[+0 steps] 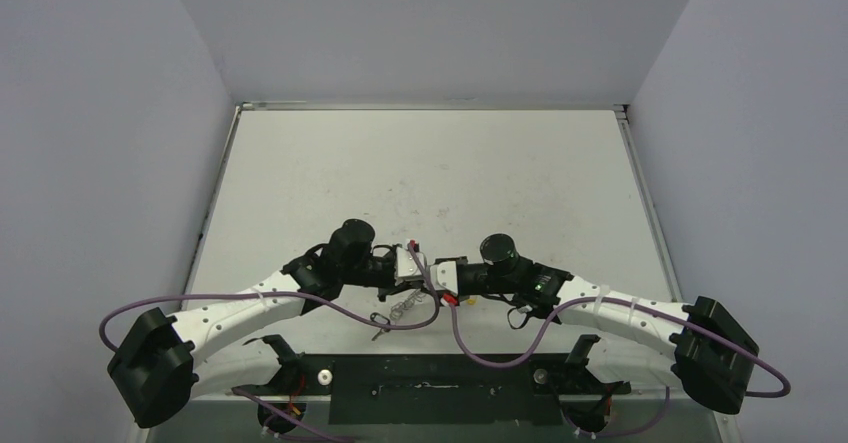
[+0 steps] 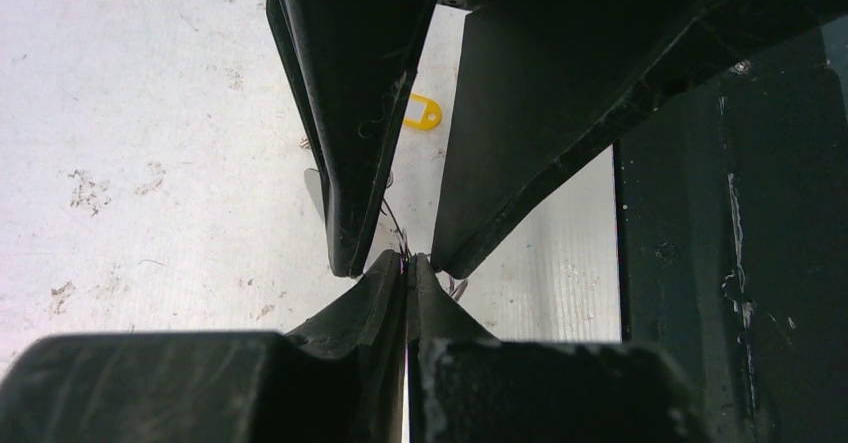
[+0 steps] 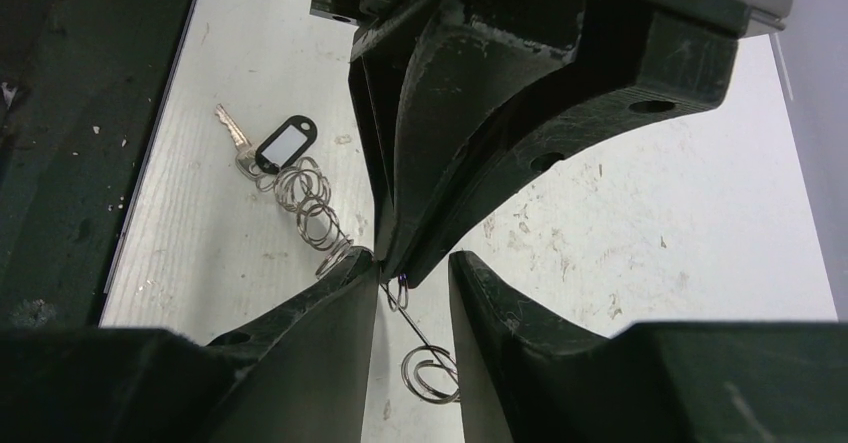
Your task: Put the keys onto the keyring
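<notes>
Left wrist view shows the left gripper (image 2: 408,260) at lower centre, its fingers pressed tight together. A thin wire rises from between their tips, so they are pinching the keyring chain (image 3: 315,208). The right gripper (image 2: 395,268) comes down from the top of that frame. Its two black fingers are parted, with one tip on each side of the left gripper's closed tips. Between those fingers, in the upper middle, a yellow tag (image 2: 424,115) lies on the white table (image 2: 150,163).

In the right wrist view the chain of wire rings runs from the pinch point at centre up to the left. It ends at a silver key (image 3: 232,135) and a black-framed tag (image 3: 283,145) resting on the table near its dark edge strip. Below the pinch, a straight piece of wire drops between the right gripper's spread fingers to a small ring (image 3: 430,373) at the bottom of the frame.

In the top external view both grippers meet at lower centre, with the chain just below them.
</notes>
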Robot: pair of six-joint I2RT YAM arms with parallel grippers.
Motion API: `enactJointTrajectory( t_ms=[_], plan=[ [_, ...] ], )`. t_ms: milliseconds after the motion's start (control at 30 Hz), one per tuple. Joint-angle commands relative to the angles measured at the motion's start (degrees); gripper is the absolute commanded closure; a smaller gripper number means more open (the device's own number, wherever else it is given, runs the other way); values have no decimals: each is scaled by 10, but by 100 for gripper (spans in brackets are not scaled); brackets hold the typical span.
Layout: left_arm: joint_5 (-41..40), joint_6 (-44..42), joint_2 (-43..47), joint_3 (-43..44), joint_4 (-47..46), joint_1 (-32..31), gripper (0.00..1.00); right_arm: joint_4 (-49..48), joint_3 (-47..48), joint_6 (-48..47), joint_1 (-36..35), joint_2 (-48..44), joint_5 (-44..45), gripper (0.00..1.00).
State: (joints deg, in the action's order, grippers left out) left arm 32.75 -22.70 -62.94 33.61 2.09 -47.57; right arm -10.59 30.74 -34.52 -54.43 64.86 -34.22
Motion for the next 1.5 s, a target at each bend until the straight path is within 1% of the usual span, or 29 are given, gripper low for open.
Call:
enactJointTrajectory(
  t_ms=[0, 200, 433, 467, 600, 700, 900, 1033, 1167, 1267, 1467],
  plan=[
    [-33, 3, -9, 30, -5, -12, 100, 52, 23, -35, -18, 25, 30, 67],
    [-29, 1, -11, 35, -7, -13, 100, 92, 43, -60, -19, 58, 34, 70],
    [-24, -6, -11, 34, -13, -16, 100, 97, 56, -79, -23, 88, 23, 70],
    [-25, -6, -12, 34, -13, -16, 100, 100, 59, -79, -23, 88, 22, 72],
    [-33, -11, -13, 36, -1, -16, 100, 25, 27, -26, -5, 35, 24, 72],
    [-42, -11, -13, 34, 5, -16, 100, 1, 11, 2, 18, -21, 10, 69],
    [-46, -12, -13, 32, 2, -18, 100, 30, 9, 15, 49, -111, -1, 65],
    [-45, -12, -11, 31, -1, -19, 100, 60, 9, 7, 55, -134, -13, 65],
    [-41, -15, -8, 30, -3, -19, 100, 99, 16, -18, 54, -116, -34, 66],
    [-37, -19, -1, 28, -6, -19, 100, 103, 17, -29, 50, -94, -45, 66],
    [-35, -27, 8, 23, -2, -21, 100, 130, 39, -63, 21, -33, -38, 67]
  ],
)
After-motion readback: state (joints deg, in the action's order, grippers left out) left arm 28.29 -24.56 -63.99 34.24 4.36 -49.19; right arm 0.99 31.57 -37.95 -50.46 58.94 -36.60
